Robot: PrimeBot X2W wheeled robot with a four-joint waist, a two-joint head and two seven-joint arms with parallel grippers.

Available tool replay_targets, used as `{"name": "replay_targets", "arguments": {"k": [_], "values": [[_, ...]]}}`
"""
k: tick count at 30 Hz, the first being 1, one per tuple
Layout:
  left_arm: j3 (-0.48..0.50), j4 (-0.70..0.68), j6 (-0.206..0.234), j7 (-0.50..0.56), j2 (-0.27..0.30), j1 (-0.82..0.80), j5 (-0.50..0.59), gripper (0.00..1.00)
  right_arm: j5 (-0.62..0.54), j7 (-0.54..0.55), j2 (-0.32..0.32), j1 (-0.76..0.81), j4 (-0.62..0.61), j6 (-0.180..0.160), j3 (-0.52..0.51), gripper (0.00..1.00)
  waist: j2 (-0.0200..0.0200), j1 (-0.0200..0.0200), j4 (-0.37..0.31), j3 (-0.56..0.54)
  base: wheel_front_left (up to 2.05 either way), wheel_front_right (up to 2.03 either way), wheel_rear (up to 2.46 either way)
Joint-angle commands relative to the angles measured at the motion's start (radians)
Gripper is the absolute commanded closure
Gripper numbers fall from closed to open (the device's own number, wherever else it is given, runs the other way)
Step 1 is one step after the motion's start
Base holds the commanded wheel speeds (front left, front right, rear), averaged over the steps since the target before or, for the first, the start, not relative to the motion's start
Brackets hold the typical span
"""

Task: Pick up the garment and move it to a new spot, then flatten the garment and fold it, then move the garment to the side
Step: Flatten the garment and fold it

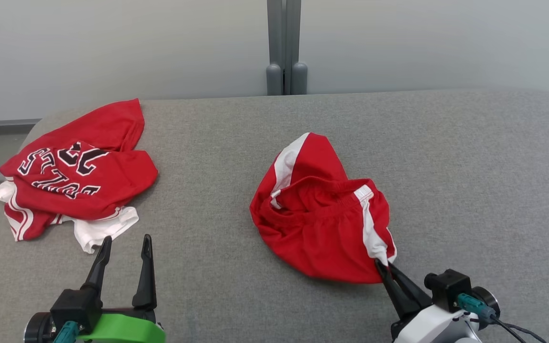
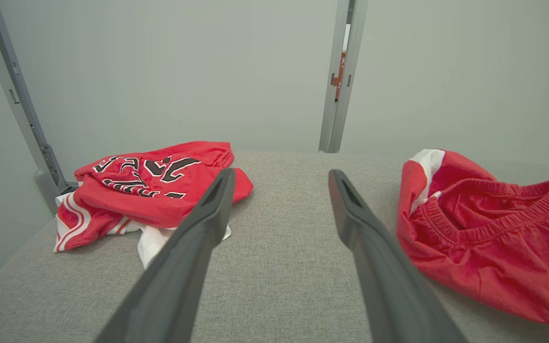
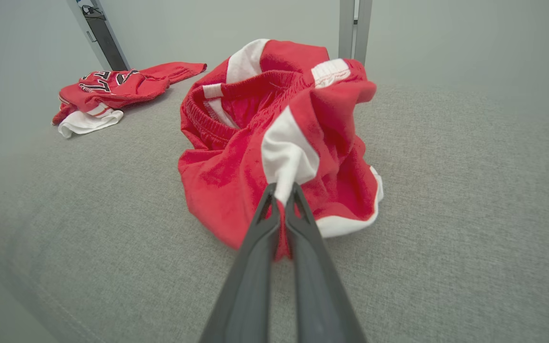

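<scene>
**Right claw pinches the shorts' hem**

The red shorts (image 1: 317, 224) lie crumpled near the middle of the grey worktop (image 1: 446, 166), waistband gaping upward and white side stripes showing. The right claw (image 1: 380, 263) is closed tight on the near right corner of the garment, its two dark fingers meeting on the white stripe at the hem (the right wrist view shows the cloth bunching into the tips (image 3: 281, 190)). The rest of the shorts rests on the worktop.

The left claw (image 1: 127, 238) stands wide open with nothing between its fingers, over bare fabric at the near left. Just beyond it a second red garment, a jersey (image 1: 79, 181) with black lettering and white trim, sits heaped at the far left edge, well apart from the shorts.
</scene>
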Motion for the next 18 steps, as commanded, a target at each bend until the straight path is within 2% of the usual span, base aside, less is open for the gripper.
{"name": "replay_targets", "arguments": {"k": [1,9,14,18], "values": [[-0.001,-0.002,0.003,0.000,0.001,0.011,0.001,0.00,-0.005,-0.003,0.006,0.007,-0.013,-0.002,-0.020,0.00,-0.0001,0.0000,-0.006,-0.001,0.00,0.00,0.00],[-0.003,-0.003,0.006,0.000,0.001,0.014,-0.003,0.00,-0.053,-0.003,0.037,-0.008,-0.104,-0.002,-0.158,0.00,-0.0001,0.0000,-0.015,-0.005,0.00,0.00,0.00],[-0.003,-0.007,0.005,0.000,0.001,0.014,0.001,0.00,-0.092,-0.003,0.082,0.019,-0.182,-0.002,-0.282,0.00,-0.0001,0.0000,-0.017,-0.004,0.00,0.00,0.00],[-0.001,-0.010,0.005,0.000,0.001,0.009,0.005,0.00,-0.120,-0.003,0.112,0.038,-0.229,-0.002,-0.344,0.00,-0.0001,0.0000,-0.023,0.002,0.00,0.00,0.00]]}}
